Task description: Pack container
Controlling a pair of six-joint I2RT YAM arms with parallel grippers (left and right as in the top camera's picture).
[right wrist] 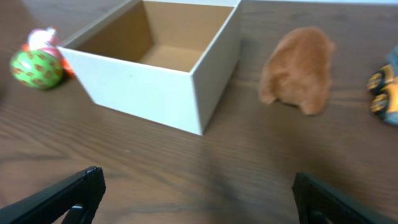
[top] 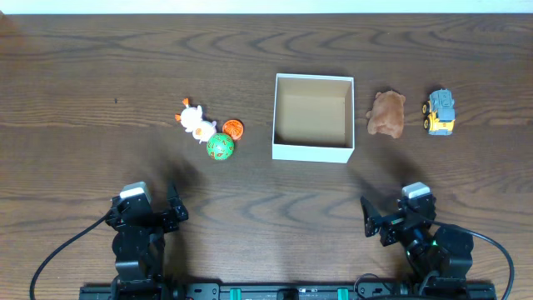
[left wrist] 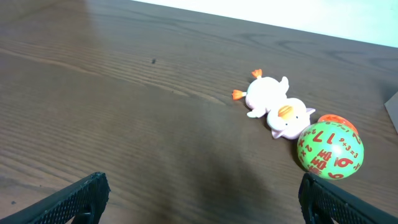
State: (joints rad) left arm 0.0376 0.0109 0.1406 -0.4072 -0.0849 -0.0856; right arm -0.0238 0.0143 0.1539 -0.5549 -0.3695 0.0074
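The container [top: 313,151] is a square white-walled box with a brown inside, open and empty, at the table's middle; it also shows in the right wrist view [right wrist: 186,93]. Left of it lie a white duck toy [top: 194,122] [left wrist: 273,106], a green ball [top: 221,147] [left wrist: 329,149] and an orange ball [top: 233,128]. Right of it lie a brown plush animal [top: 387,113] [right wrist: 298,68] and a yellow-grey toy truck [top: 440,112] [right wrist: 385,90]. My left gripper [top: 171,208] [left wrist: 199,202] and right gripper [top: 375,218] [right wrist: 196,196] are both open and empty near the front edge.
The dark wooden table [top: 83,83] runs to a pale strip along the far edge [top: 266,7]. Cables [top: 58,258] trail from both wrists at the front.
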